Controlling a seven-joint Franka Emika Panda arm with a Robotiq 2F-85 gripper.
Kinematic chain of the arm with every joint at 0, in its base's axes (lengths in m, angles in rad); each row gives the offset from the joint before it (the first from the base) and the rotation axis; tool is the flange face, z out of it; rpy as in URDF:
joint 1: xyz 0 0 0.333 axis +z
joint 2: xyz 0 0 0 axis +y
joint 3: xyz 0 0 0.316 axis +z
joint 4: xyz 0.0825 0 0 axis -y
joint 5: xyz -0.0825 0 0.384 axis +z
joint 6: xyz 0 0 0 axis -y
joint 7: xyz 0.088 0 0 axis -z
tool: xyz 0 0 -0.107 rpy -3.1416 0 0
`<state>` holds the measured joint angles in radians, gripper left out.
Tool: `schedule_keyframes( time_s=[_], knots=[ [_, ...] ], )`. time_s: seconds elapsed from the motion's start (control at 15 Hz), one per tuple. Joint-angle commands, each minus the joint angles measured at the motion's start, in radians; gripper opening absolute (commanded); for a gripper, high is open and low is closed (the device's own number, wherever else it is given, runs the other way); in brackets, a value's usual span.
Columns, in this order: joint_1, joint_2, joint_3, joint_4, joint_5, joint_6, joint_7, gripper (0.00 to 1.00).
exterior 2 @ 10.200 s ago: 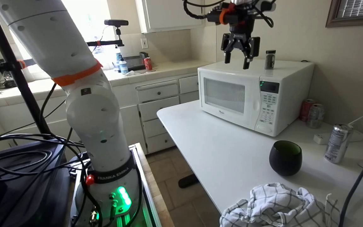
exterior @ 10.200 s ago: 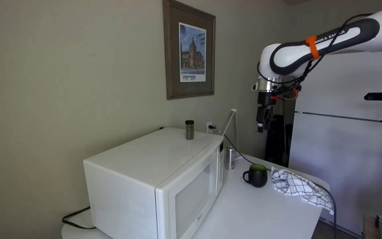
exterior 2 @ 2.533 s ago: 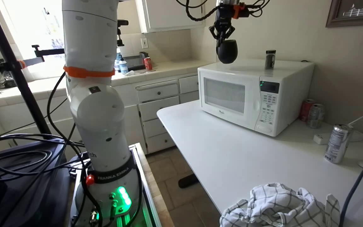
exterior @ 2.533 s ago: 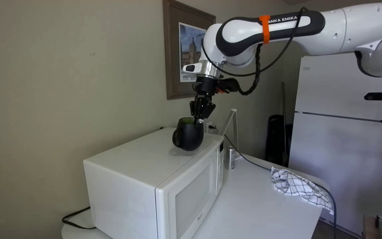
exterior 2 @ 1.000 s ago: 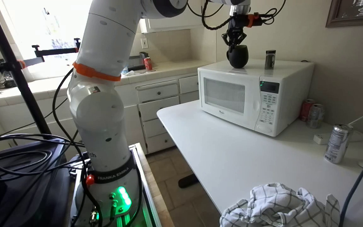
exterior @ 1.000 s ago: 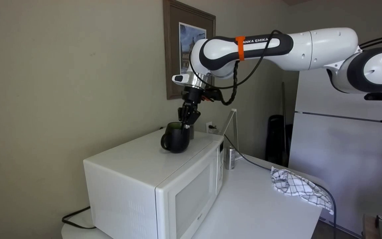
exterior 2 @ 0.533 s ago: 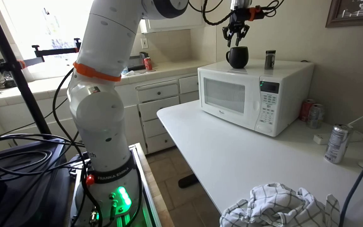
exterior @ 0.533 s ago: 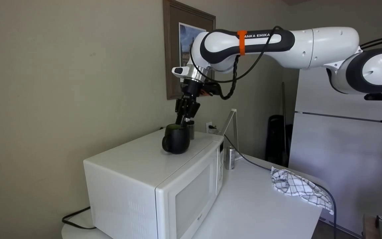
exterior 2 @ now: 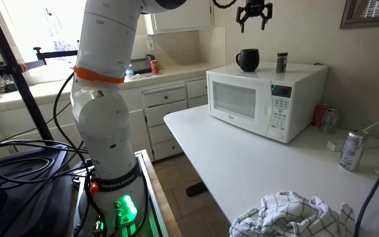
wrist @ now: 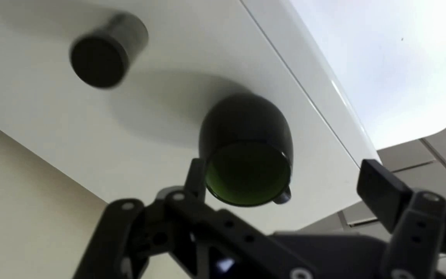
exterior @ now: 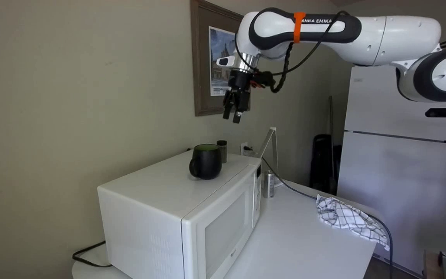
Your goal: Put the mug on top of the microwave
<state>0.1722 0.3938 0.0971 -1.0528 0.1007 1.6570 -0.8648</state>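
The black mug (exterior: 206, 162) with a green inside stands upright on the flat top of the white microwave (exterior: 157, 190). In an exterior view the mug (exterior 2: 248, 60) has its handle pointing left and stands near the front edge of the microwave (exterior 2: 234, 98). My gripper (exterior: 231, 117) is open and empty, well above the mug and apart from it; it also shows in an exterior view (exterior 2: 252, 29). In the wrist view the open gripper (wrist: 283, 170) has its fingers wide apart, and the mug (wrist: 246, 120) shows below, nearer the left finger.
A small grey cylinder with a dark lid (exterior 2: 281, 62) stands on the microwave beside the mug. A silver can (exterior 2: 353, 149), a checked cloth (exterior 2: 291, 214) and a cable (exterior 2: 373, 191) are on the white table (exterior 2: 242, 154). A wall with a framed picture (exterior: 223, 58) is behind.
The mug went from the table to the microwave top in my gripper. Then the gripper opened, let go of it and rose well above it. The mug stayed where it was set.
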Motion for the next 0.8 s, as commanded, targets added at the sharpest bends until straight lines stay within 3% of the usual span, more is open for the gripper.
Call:
schedule_keyframes(
  time_s=[0.0, 0.47, 0.67, 0.73],
  knots=[
    [-0.027, -0.182, -0.063, -0.159, -0.077, -0.06, 0.089, 1.0],
    [-0.064, -0.509, -0.142, -0.47, -0.223, -0.195, 0.279, 1.0],
    [-0.087, -0.63, -0.159, -0.616, -0.203, -0.258, 0.386, 1.0],
    [-0.099, -0.518, -0.136, -0.461, -0.202, -0.253, 0.311, 1.0]
  ],
)
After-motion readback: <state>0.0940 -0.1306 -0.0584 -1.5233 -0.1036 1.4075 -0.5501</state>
